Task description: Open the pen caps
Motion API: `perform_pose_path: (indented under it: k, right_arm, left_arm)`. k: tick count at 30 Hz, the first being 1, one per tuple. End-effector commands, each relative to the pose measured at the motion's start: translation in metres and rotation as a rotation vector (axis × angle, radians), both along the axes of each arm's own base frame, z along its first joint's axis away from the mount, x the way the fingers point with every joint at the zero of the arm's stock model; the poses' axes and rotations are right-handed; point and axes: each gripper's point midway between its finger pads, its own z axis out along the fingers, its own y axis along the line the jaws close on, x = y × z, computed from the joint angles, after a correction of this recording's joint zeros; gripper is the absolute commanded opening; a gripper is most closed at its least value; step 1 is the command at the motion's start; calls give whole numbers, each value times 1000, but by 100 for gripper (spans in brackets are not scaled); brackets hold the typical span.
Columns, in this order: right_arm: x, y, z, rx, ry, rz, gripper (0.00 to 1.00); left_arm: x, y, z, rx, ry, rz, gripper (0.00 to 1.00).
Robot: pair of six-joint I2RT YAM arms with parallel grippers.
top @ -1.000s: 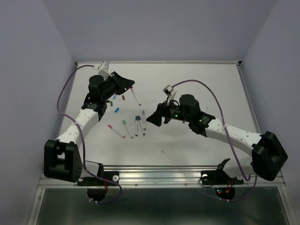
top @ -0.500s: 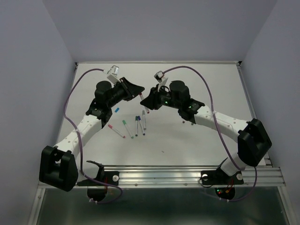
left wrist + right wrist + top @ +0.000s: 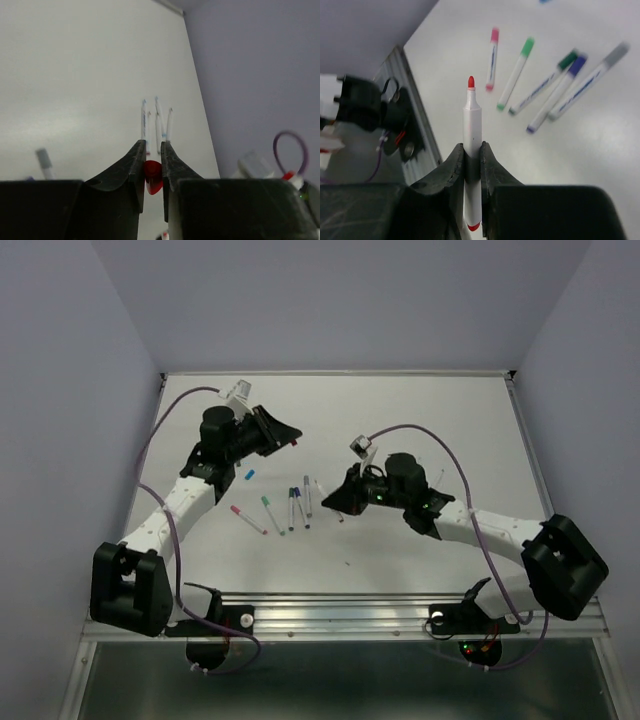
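Observation:
My left gripper (image 3: 295,437) (image 3: 153,145) is raised at the back left, shut on a small red pen cap (image 3: 152,175) (image 3: 298,443). My right gripper (image 3: 334,503) (image 3: 472,146) is at mid-table, shut on the white barrel of a red pen (image 3: 472,120). That pen's bare red tip (image 3: 471,82) sticks out past the fingers and points toward the table's back left. The cap and this pen are well apart. Several capped pens (image 3: 290,508) lie side by side on the table between the arms. Among them are a pink pen (image 3: 492,57), a green pen (image 3: 516,72) and a grey-capped pen (image 3: 592,80).
A loose light blue cap (image 3: 249,475) lies near the left arm. The metal rail (image 3: 400,610) runs along the table's near edge, on the left in the right wrist view. Lilac walls (image 3: 80,390) close in three sides. A purple cable (image 3: 440,445) loops over each arm.
My right gripper closed on the barrel sticking out of the left gripper and drew it back toward the near side. The red cap stayed in the left gripper, so the pen is now uncapped.

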Motion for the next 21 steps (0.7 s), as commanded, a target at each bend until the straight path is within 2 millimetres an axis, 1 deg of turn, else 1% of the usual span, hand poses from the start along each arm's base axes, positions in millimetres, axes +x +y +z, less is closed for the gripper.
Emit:
perform_pose_path:
  k: [1, 2, 3, 4, 5, 6, 7, 8, 10, 11, 12, 13, 14, 15, 16, 17, 18, 19, 20, 21]
  right_arm:
    - [-86, -22, -45, -16, 242, 197, 1]
    - [-94, -25, -43, 0, 261, 216, 1]
    - [-98, -28, -38, 23, 283, 212, 1]
    - [-104, -31, -40, 26, 295, 218, 1]
    - [-100, -32, -37, 33, 286, 182, 1]
    - [-98, -34, -40, 25, 288, 161, 1]
    - [-92, -34, -38, 27, 269, 132, 1]
    - [-87, -37, -43, -2, 279, 90, 1]
    - [-68, -40, -48, -56, 268, -5, 1]
    - [-58, -43, -49, -75, 261, -50, 1]
    - [-47, -42, -44, -86, 247, -87, 1]
    - [-30, -52, -59, -147, 261, -194, 1]
    - [-21, -56, -61, -165, 258, -228, 1]
    - [-9, -62, -63, -178, 269, -274, 1]
    - [6, -70, -70, -220, 281, -348, 1]
    - [14, -76, -72, -241, 280, -389, 1]
    - [24, -85, -75, -275, 270, -446, 1]
    - [41, -101, -79, -315, 250, -552, 1]
    - [48, -110, -85, -377, 247, -599, 1]
    - [60, -127, -86, -413, 233, -689, 1]
  left_arm:
    - [71, 82, 102, -20, -323, 321, 0]
    - [74, 87, 110, -22, -338, 342, 0]
    - [77, 94, 112, -20, -342, 368, 0]
    - [80, 98, 117, -21, -351, 388, 0]
    - [82, 101, 116, -20, -347, 396, 0]
    - [83, 101, 115, -19, -344, 394, 0]
    - [83, 101, 114, -20, -341, 391, 0]
    - [84, 101, 113, -20, -335, 390, 0]
    - [85, 103, 94, 12, -282, 396, 0]
    - [87, 107, 85, 38, -252, 418, 0]
    - [87, 111, 63, 94, -192, 425, 0]
    - [88, 118, 49, 134, -158, 459, 2]
    - [84, 123, 26, 181, -87, 472, 3]
    - [84, 130, 10, 232, -58, 490, 3]
    - [84, 141, -4, 279, -20, 541, 3]
    - [81, 147, -17, 313, 11, 559, 3]
    - [75, 152, -39, 355, 68, 568, 3]
    - [72, 155, -50, 384, 87, 571, 3]
    - [69, 161, -63, 414, 112, 588, 3]
    - [68, 163, -73, 432, 133, 593, 3]
